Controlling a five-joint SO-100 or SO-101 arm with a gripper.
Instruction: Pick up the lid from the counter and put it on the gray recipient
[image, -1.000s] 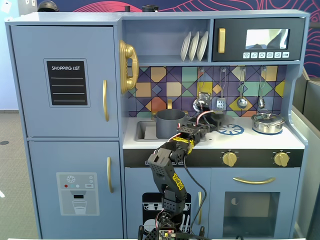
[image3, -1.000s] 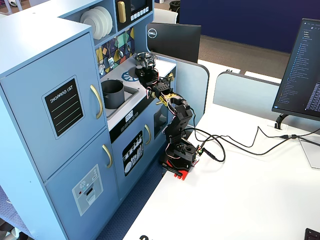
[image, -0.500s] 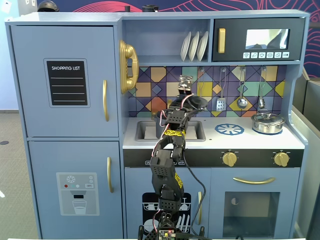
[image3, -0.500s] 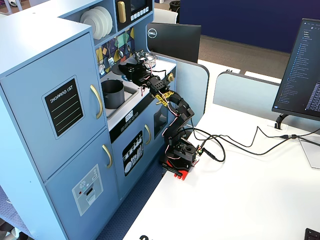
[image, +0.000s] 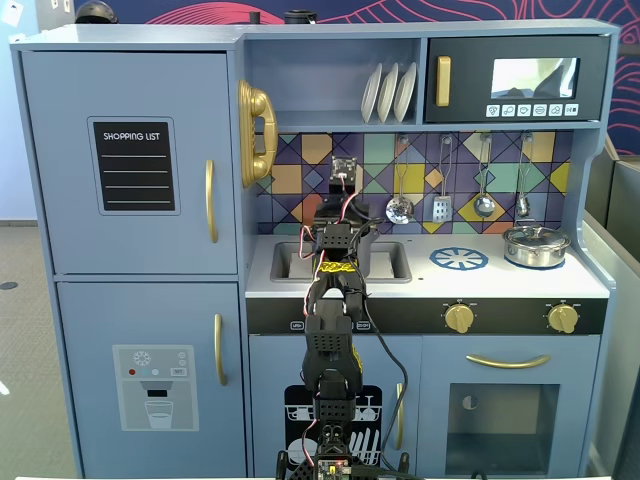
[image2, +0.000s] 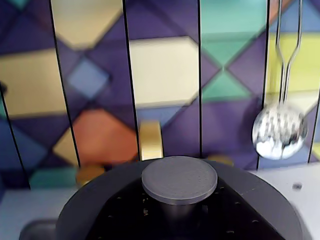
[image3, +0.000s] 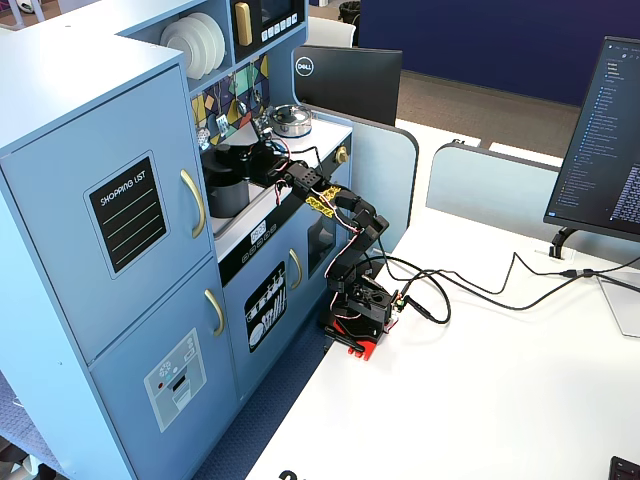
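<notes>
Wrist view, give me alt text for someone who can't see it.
A dark-gray lid with a flat round center knob fills the bottom of the frame, seen close up. Behind it is a backsplash of colorful geometric tiles, with a shiny perforated metal ladle hanging at right. The claw is visible around the knob.

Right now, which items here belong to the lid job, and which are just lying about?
Job:
- lid, close under the wrist camera
- gray recipient, in the sink area

Lying about:
- silver pot on the stove
- blue burner circle
- plates
- hanging utensils
</notes>
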